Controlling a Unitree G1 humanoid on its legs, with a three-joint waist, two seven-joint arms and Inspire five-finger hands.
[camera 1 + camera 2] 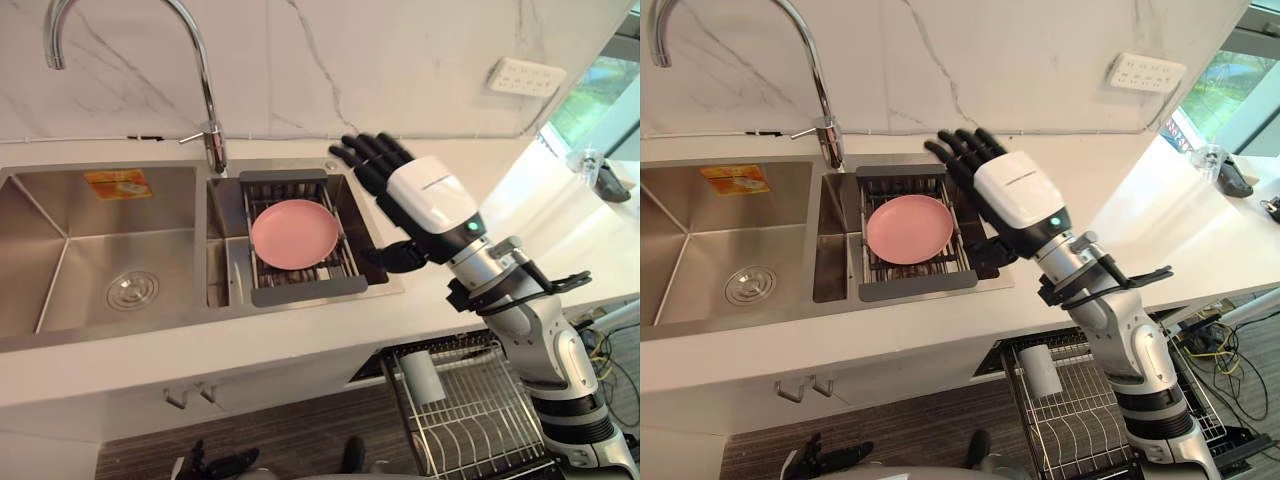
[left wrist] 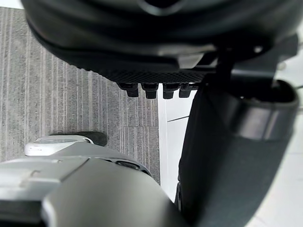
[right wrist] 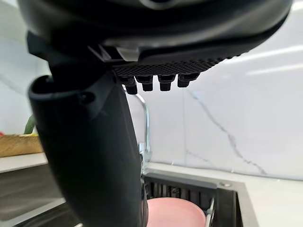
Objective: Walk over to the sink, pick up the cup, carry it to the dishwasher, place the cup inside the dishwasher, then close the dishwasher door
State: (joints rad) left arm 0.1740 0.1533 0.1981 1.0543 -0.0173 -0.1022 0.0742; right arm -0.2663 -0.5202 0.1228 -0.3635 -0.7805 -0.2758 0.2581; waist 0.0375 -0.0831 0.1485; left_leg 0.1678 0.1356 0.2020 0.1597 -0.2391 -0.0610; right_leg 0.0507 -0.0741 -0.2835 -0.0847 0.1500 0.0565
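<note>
A white cup (image 1: 423, 375) lies on its side in the pulled-out wire rack of the dishwasher (image 1: 478, 415), below the counter's front edge. My right hand (image 1: 430, 195) hangs above the counter just right of the sink (image 1: 60, 250), open, fingers straight and pointing at the back wall, nothing in it. Its thumb (image 3: 94, 156) shows close up in the right wrist view. My left hand (image 1: 215, 462) hangs low by the floor, fingers relaxed and empty.
A pink plate (image 1: 294, 233) rests on a grey drain rack (image 1: 300, 290) across the sink's right basin. The tall faucet (image 1: 205, 100) stands behind it. A wall socket (image 1: 527, 76) sits on the marble backsplash. Small items lie on the counter's far right (image 1: 605, 180).
</note>
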